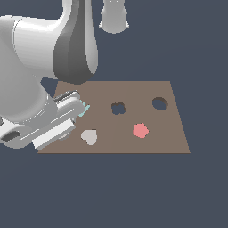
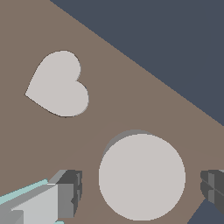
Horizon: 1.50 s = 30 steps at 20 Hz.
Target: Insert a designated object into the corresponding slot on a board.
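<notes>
In the wrist view the light grey round disc [image 2: 141, 176] lies flat on the brown board [image 2: 100, 127]. My gripper [image 2: 142, 191] is open and straddles it, one dark fingertip [image 2: 70, 192] on each side with a small gap to the disc's edge. In the exterior view the arm's hand [image 1: 55, 122] covers the disc at the board's [image 1: 133, 91] near corner on the exterior view's left. The plain circular slot [image 1: 159, 103] is a dark hole toward the far side on the exterior view's right, well away from the gripper.
A grey-white heart [image 1: 90, 136] [image 2: 58, 84] lies on the board just beside the disc. A red pentagon [image 1: 140, 130] sits nearer the slot. A dark lobed, cross-like hole [image 1: 118, 107] is in the board's middle. Dark floor surrounds the board.
</notes>
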{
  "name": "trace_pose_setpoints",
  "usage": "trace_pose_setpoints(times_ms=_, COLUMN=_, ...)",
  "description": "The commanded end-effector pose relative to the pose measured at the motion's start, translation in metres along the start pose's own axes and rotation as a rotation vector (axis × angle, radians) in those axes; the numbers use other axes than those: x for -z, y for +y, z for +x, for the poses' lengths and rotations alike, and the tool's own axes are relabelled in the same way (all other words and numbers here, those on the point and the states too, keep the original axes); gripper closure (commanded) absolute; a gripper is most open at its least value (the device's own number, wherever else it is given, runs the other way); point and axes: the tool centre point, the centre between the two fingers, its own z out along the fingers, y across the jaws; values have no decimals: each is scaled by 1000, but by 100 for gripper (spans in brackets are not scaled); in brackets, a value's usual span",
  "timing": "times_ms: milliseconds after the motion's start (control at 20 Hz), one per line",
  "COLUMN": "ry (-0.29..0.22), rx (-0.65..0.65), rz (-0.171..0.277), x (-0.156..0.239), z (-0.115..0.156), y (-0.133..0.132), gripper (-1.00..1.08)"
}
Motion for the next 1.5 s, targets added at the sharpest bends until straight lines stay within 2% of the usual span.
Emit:
trace_pose_setpoints(times_ms=0, ry=0, rx=0, rz=0, x=0, z=0, y=0, gripper=-92)
trace_pose_setpoints(times_ms=450, ry=0, rx=3, rz=0, x=-20, z=1, y=0, gripper=-92)
trace_pose_setpoints(times_ms=500, ry=0, rx=3, rz=0, x=-20, z=1, y=0, gripper=108)
trace_pose_setpoints(times_ms=1450, ry=0, rx=-4, rz=0, x=-17, z=0, y=-1, gripper=108)
